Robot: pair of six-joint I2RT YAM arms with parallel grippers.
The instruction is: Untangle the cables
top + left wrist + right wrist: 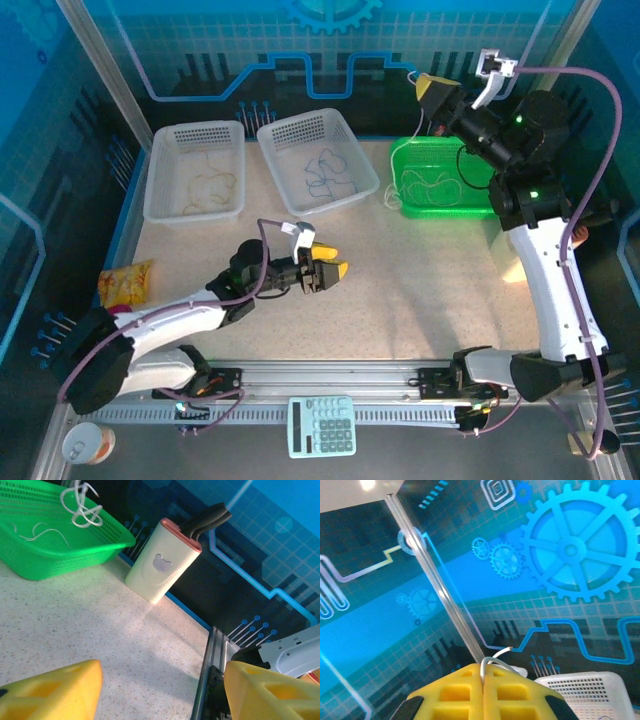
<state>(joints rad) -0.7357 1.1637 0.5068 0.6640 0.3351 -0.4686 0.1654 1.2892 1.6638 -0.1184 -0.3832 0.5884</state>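
Sorting step, it seems: right hand (483, 680) pinched shut on a whitish cable (496, 655), high near the far-right green basket (400, 165), probably lowering it in next; left hand (331, 260) wide open, empty

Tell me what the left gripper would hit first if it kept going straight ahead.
Likely the cream block beside the green basket, though depth is hard to judge.

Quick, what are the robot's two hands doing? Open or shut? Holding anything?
Left hand: open, holding nothing.
Right hand: closed, pinching a whitish cable.
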